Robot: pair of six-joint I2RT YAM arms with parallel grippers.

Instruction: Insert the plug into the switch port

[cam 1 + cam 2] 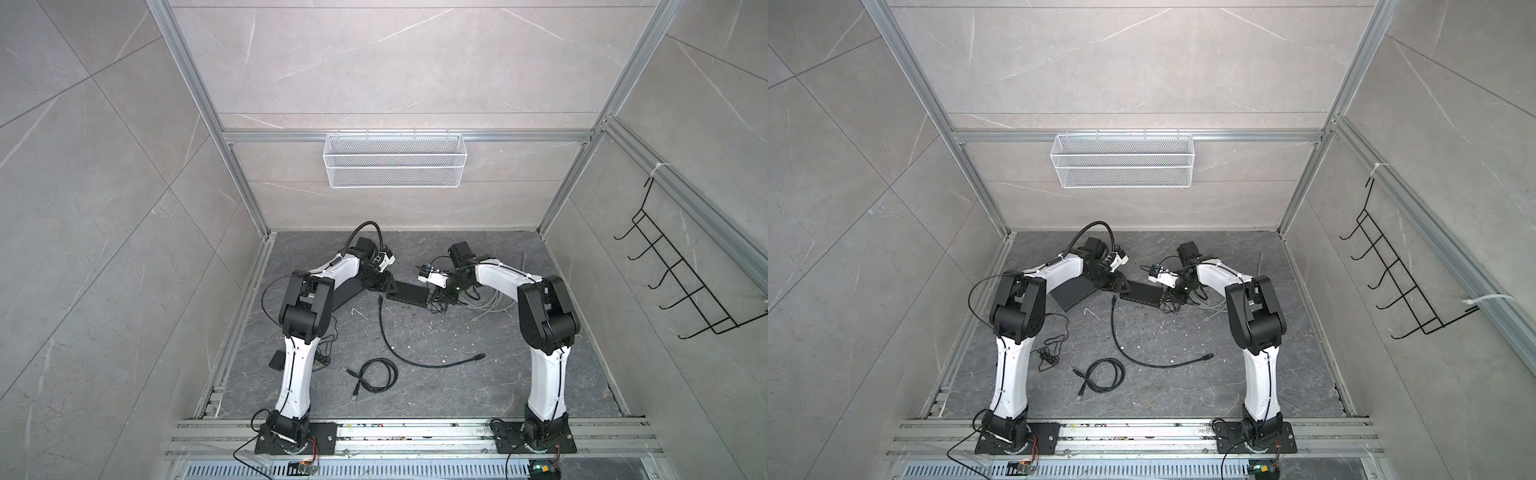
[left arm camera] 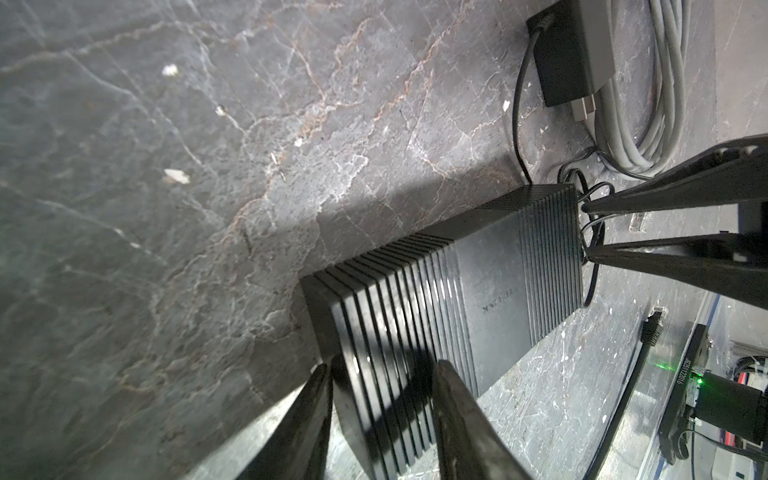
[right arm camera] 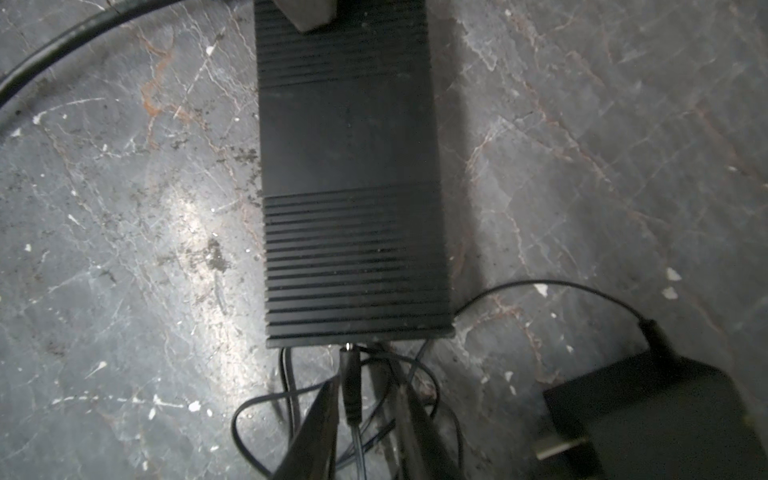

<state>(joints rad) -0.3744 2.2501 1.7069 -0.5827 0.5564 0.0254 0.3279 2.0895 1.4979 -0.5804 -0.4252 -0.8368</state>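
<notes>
One switch [image 3: 349,166], one plug [image 3: 351,384] at its end, one adapter [image 3: 648,419]

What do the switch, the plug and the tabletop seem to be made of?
Switch: probably matte black plastic, with ribbed bands moulded on top. Plug: black sleeve, likely rubbery plastic; bright metal tip. Tabletop: dark veined stone or stone-look laminate, slightly glossy; which, unclear.

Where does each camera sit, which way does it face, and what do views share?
Top views: high above the arm bases, looking down on the table; left arm, right arm whole, switch between.
Left wrist: on the left arm, looking along the switch; left gripper near, right gripper beyond.
Right wrist: on the right arm, facing the switch's other end; right gripper straddles the plug.
Shared: both wrist views show the switch, from opposite ends.
</notes>
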